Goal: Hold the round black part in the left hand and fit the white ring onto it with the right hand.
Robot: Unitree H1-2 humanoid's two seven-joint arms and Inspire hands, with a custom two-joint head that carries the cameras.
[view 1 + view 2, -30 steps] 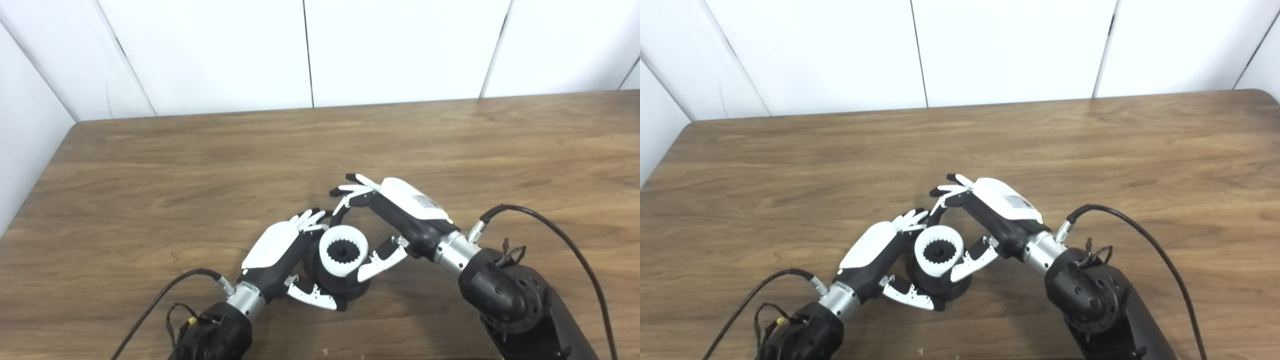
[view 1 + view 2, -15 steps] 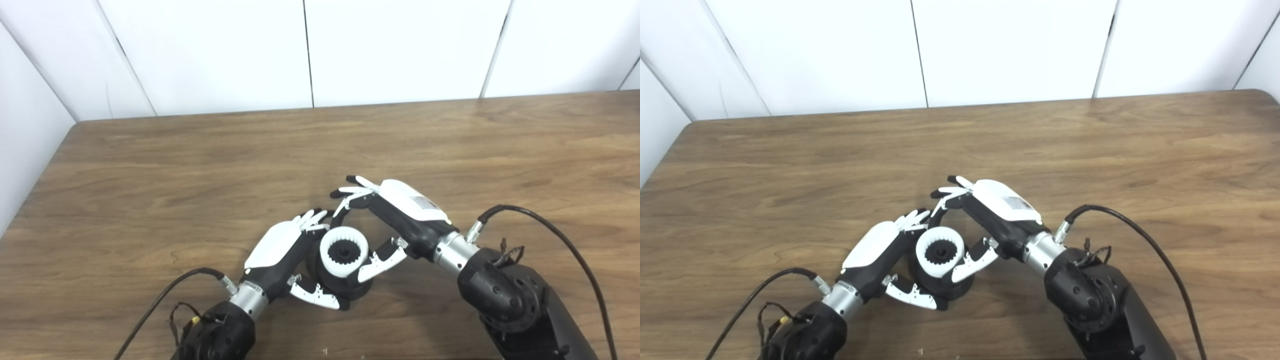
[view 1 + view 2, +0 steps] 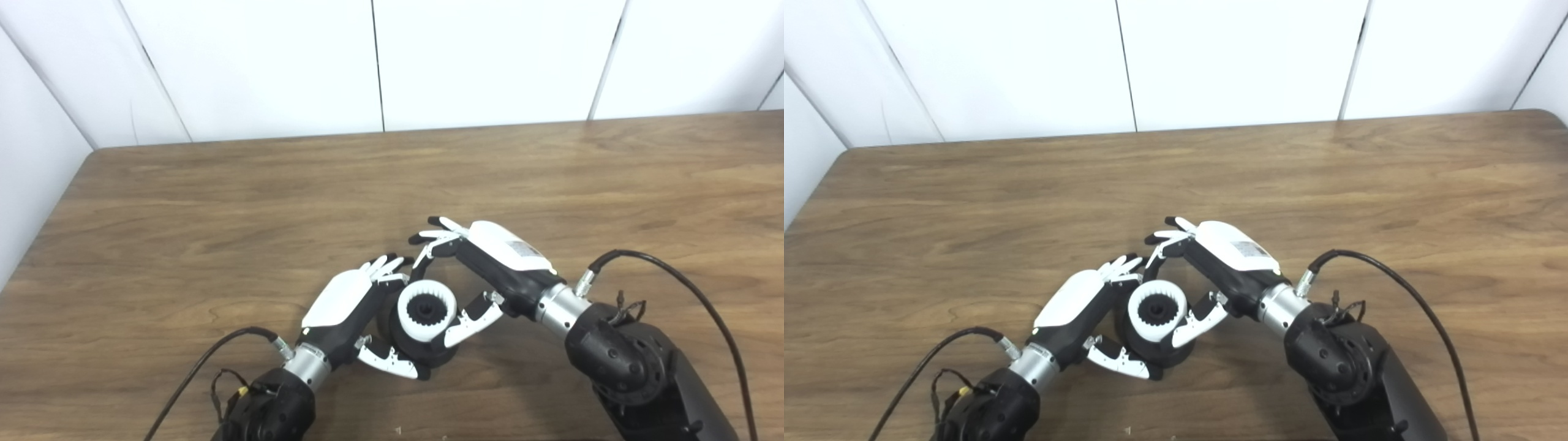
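The round black part [image 3: 429, 352] stands on the wooden table [image 3: 245, 202] near its front edge. The white toothed ring [image 3: 427, 309] sits on top of it, and the part's black hub shows through its middle. My left hand [image 3: 352, 309] wraps the black part from the left, thumb under its front. My right hand [image 3: 484, 269] is around the ring from the right, thumb on its right side and fingers curled over the far side. The same shows in the right eye view, with the ring [image 3: 1157, 310] between the left hand [image 3: 1078, 306] and the right hand [image 3: 1219, 263].
Black cables [image 3: 674, 272] run from both wrists over the table's front. White wall panels [image 3: 380, 61] stand behind the table's far edge. The table's left edge [image 3: 55, 208] is near the left wall.
Both hands, the ring and the black part have hardly moved. The ring sits a little lower on the black part than before.
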